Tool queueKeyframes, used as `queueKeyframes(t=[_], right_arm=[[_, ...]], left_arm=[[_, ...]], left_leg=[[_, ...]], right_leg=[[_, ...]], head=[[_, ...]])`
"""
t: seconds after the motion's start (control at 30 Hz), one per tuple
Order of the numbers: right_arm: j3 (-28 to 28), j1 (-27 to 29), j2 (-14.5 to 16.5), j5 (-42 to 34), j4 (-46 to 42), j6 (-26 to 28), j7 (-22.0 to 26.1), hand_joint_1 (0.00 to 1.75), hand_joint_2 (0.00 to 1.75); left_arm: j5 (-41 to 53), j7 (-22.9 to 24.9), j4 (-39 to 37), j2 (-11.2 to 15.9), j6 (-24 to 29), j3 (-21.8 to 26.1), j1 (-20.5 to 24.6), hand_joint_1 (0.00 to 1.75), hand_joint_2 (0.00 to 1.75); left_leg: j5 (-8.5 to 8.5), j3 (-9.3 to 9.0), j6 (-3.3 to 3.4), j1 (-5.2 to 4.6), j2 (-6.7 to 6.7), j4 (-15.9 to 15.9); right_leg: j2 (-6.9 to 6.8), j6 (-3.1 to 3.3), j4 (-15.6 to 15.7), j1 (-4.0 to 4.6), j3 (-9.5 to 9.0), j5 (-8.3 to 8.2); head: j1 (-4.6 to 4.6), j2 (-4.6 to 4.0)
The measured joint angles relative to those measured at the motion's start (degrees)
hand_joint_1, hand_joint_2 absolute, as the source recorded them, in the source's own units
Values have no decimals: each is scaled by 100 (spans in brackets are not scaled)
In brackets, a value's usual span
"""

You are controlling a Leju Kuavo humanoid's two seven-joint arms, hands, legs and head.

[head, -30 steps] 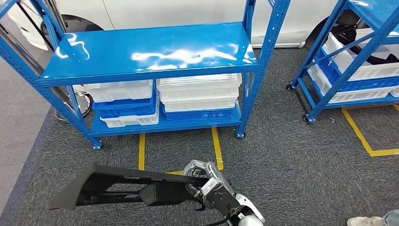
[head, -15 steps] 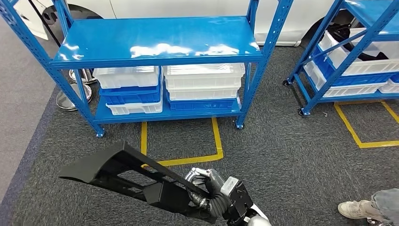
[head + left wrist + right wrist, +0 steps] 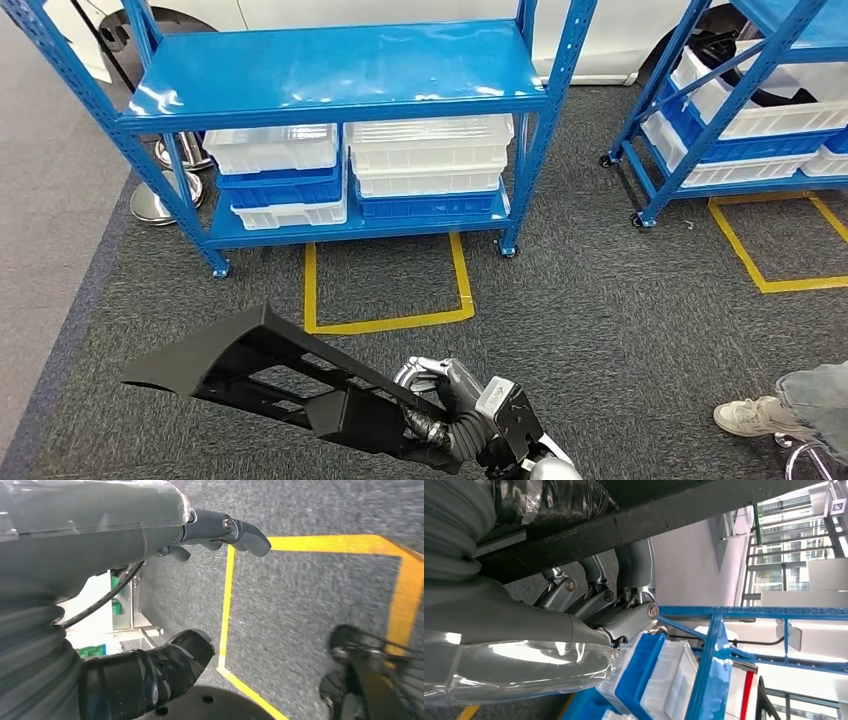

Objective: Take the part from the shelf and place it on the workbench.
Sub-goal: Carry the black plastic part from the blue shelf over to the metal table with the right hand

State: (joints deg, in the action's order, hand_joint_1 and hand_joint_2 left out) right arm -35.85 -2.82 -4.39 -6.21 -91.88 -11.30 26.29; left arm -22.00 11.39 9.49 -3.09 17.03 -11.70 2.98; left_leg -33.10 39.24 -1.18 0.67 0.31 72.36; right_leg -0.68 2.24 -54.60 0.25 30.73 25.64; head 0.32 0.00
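A long black plastic part [image 3: 270,375] with cut-outs juts to the left over the carpet, low in the head view. My right hand [image 3: 450,410] grips its near end, fingers wrapped around the black bar [image 3: 634,520]. My left hand [image 3: 190,595] hangs over the grey carpet with thumb and fingers apart and nothing between them. The blue shelf [image 3: 340,70] stands ahead, its upper deck bare.
White and blue bins [image 3: 430,165] fill the shelf's bottom level. A second blue rack [image 3: 760,100] with bins stands at the right. Yellow floor tape [image 3: 385,322] marks a bay before the shelf. A person's shoe [image 3: 750,415] rests at lower right. A white car [image 3: 400,10] is parked behind the shelf.
The view has drawn back from the shelf, showing more carpet in front. The part in my right hand has tilted, its far end now raised.
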Motion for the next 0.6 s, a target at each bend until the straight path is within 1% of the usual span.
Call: queueKeyframes(t=[0.03,0.07,0.1,0.13,0.17,0.2,0.23,0.3,0.33,0.37,0.4,0.43,0.47,0.5,0.53,0.57,0.6], right_arm=[[2,8,-3,2,0,0,2,175,175],[4,15,-5,3,-1,-1,6,175,175],[7,25,-9,3,-7,-1,13,175,175],[13,38,-15,5,-20,-2,25,175,175],[20,53,-22,8,-39,-4,41,175,175],[28,69,-30,11,-60,-5,56,175,175],[37,85,-38,13,-78,-6,70,175,175],[50,111,-53,15,-94,-7,83,175,175],[56,122,-61,15,-98,-7,85,175,175],[62,131,-70,15,-105,-7,86,175,175],[68,141,-78,15,-113,-7,88,175,175],[74,152,-86,15,-120,-7,91,175,175],[79,167,-93,15,-125,-7,95,175,175],[85,188,-103,16,-127,-7,103,175,175],[92,216,-116,21,-133,-7,118,175,175],[101,247,-131,30,-146,-8,138,175,175],[113,277,-148,41,-168,-13,165,175,175]], left_arm=[[1,0,0,1,1,-1,-2,0,175],[2,1,0,4,1,-1,-3,0,175],[3,1,0,6,2,-2,-4,0,175],[5,1,0,5,2,-3,-2,0,175],[8,1,0,4,3,-5,2,0,175],[11,1,0,2,4,-10,4,0,175],[14,0,0,-1,5,-16,4,0,175],[17,0,0,-2,6,-27,2,0,175],[17,0,0,-2,7,-30,7,0,175],[17,0,0,-1,7,-31,10,0,175],[17,0,0,0,8,-32,10,0,175],[18,0,0,2,8,-32,9,0,175],[20,1,0,3,9,-32,5,0,175],[23,1,0,3,10,-33,2,0,175],[27,2,0,1,11,-34,0,0,175],[33,3,0,-2,15,-38,-1,0,175],[40,3,0,-8,20,-44,-2,0,175]], left_leg=[[82,-62,-38,22,1,70],[247,-223,-73,45,3,-84],[403,-467,-110,73,3,-420],[462,-740,-144,82,-2,-817],[451,-944,-144,84,-13,-1148],[393,-1060,-126,77,-23,-1366],[331,-1090,-81,60,-34,-1443],[348,-1025,51,57,-29,-1446],[377,-1002,118,57,-21,-1443],[411,-971,180,55,-9,-1449],[446,-940,230,50,2,-1448],[477,-897,265,36,7,-1443],[508,-850,289,19,11,-1434],[534,-806,304,-1,13,-1423],[556,-767,313,-22,11,-1413],[574,-739,317,-43,7,-1405],[589,-724,318,-59,3,-1400]], right_leg=[[-3,-25,-49,-22,84,-27],[-4,-50,-109,-50,167,-44],[-3,-81,-183,-75,248,-54],[0,-117,-263,-89,332,-58],[3,-155,-338,-92,400,-63],[5,-195,-401,-82,452,-71],[6,-234,-438,-70,486,-90],[8,-302,-479,-75,513,-113],[13,-331,-547,-88,548,-49],[20,-355,-718,-100,621,95],[27,-373,-994,-106,732,303],[34,-385,-1361,-106,874,536],[38,-388,-1735,-105,1004,723],[41,-383,-1988,-102,1070,820],[44,-364,-2048,-96,1037,816],[46,-329,-1875,-84,887,716],[50,-278,-1508,-62,639,559]], head=[[-1,0],[-1,0],[-2,0],[-3,0],[-2,0],[-2,0],[-1,0],[1,0],[2,0],[1,0],[2,0],[1,0],[1,0],[1,0],[1,0],[1,0],[1,0]])
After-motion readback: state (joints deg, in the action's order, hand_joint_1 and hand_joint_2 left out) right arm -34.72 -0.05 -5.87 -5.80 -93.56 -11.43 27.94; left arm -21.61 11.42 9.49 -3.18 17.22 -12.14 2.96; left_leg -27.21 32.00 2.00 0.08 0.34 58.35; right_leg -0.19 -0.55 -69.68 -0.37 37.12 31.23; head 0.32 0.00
